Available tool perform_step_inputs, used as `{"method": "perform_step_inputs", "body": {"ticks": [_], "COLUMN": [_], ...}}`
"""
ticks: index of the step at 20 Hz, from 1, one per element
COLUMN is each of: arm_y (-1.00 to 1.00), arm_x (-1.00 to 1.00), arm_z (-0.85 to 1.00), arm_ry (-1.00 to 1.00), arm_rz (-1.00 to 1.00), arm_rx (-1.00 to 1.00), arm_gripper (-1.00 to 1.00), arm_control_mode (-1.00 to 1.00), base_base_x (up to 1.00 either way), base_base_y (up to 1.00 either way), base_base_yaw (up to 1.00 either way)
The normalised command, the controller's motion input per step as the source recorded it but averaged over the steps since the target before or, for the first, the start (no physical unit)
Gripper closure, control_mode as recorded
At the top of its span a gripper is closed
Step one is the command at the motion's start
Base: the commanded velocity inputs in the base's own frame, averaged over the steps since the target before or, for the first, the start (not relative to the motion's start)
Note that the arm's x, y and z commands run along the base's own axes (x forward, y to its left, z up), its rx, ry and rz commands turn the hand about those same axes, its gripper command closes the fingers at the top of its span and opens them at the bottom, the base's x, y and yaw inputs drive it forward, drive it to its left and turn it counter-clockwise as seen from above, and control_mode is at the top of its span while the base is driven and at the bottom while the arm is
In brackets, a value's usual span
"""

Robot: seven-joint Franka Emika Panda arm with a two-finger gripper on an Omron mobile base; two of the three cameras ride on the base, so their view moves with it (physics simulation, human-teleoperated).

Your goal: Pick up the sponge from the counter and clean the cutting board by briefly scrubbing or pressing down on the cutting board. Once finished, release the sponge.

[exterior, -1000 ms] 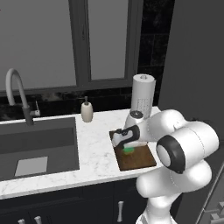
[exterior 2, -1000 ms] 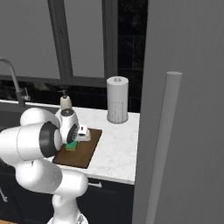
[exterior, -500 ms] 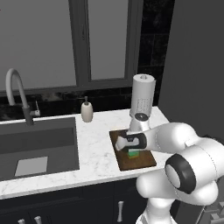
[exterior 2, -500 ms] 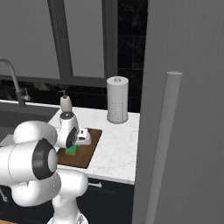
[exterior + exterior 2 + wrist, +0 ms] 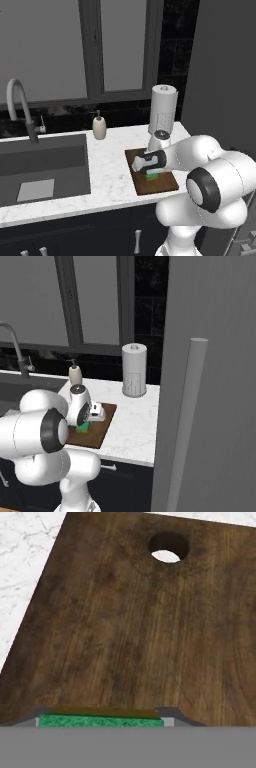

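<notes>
On the far left of the left base view a dark sink (image 5: 45, 170) is sunk into the white counter (image 5: 107, 165), with a curved tap (image 5: 20, 107) behind it and a pale grey sheet (image 5: 36, 190) lying in the basin. Just right of the sink, against the back wall, stands a small soap bottle (image 5: 99, 126).

Further right lies the board (image 5: 165, 184), dark brown, flat on the counter near its front edge. The gripper (image 5: 151, 172) is low over the board's middle, closed on the sponge (image 5: 153, 176); a sliver of green shows under the hand, touching or almost touching the wood. In the hand view the sponge (image 5: 100, 719) sits between the finger tips at the bottom, its yellow layer towards the board (image 5: 135, 622), and the board's hole (image 5: 168, 547) lies ahead at the far end. Behind the board a paper towel roll (image 5: 162, 111) stands upright, well clear of the work. The right base view shows the same: gripper (image 5: 86, 423) down on the board (image 5: 97, 436), green sponge (image 5: 83, 427) under it.

The step in hand looks like the scrub or press itself: the sponge is already picked up and brought onto the board. What the next move calls for, by my reading, is a short press or rub along the wood, keeping the sponge on the board, then opening the jaws to let it go.
</notes>
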Motion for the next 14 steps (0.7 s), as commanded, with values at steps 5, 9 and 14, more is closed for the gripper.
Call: {"method": "perform_step_inputs", "body": {"ticks": [5, 9, 14], "arm_y": [-0.41, -0.46, -0.25], "arm_x": [0.58, 0.50, 0.08], "arm_z": [-0.02, 0.00, 0.00], "arm_ry": [0.00, 0.00, 0.00], "arm_rz": [-0.01, 0.00, 0.00], "arm_rx": [0.00, 0.00, 0.00], "arm_gripper": [1.00, 1.00, 1.00], "arm_control_mode": [-1.00, -1.00, -1.00], "base_base_x": [0.00, 0.00, 0.00], "base_base_y": [0.00, 0.00, 0.00], "base_base_yaw": [0.00, 0.00, 0.00]}}
